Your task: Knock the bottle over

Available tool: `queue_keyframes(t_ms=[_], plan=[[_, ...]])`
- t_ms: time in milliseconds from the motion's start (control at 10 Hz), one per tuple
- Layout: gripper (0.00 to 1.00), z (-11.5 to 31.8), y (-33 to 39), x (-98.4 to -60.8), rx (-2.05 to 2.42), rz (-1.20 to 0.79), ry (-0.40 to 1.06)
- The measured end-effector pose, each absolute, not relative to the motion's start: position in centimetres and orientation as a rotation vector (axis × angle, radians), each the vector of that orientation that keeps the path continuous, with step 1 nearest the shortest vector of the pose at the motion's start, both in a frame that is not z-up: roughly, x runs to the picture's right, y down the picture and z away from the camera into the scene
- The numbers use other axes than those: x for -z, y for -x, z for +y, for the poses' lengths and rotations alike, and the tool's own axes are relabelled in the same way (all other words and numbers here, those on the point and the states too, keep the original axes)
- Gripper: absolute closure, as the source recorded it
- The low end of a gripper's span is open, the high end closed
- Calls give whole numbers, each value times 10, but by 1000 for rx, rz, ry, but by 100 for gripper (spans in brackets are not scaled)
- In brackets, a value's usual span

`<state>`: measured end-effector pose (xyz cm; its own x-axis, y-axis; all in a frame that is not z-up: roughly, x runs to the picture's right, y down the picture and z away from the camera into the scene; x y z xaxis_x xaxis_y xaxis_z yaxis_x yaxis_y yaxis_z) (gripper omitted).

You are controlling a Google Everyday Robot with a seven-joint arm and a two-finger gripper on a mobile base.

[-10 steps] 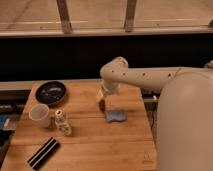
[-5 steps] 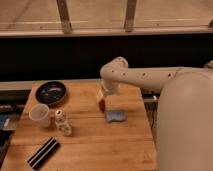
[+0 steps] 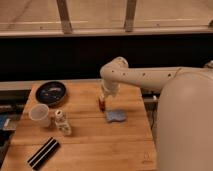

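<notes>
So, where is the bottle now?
In the camera view the bottle stands upright on the table's left side, just right of the white cup, below the dark plate; the gripper hangs farther right, beside the blue object.

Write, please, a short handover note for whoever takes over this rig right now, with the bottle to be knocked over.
Gripper: low over the middle of the wooden table, next to a blue pad.
Bottle: upright toward the picture's left, close beside the white cup, well apart from the gripper.
Done: nothing yet; the bottle stands.
Left: bring the gripper across to the bottle and push it over, probably from the side away from the cup.
</notes>
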<state>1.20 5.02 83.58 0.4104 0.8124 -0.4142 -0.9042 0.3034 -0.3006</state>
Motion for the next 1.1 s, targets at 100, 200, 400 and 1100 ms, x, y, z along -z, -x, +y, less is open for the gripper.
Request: queue_keyframes(t_ms=[100, 200, 400, 1100], plan=[[77, 50, -12, -836, -1147, 197, 533], [87, 50, -12, -836, -1147, 198, 537], [99, 52, -8, -838, -1106, 208, 584], [100, 123, 85, -794, -785, 203, 837]])
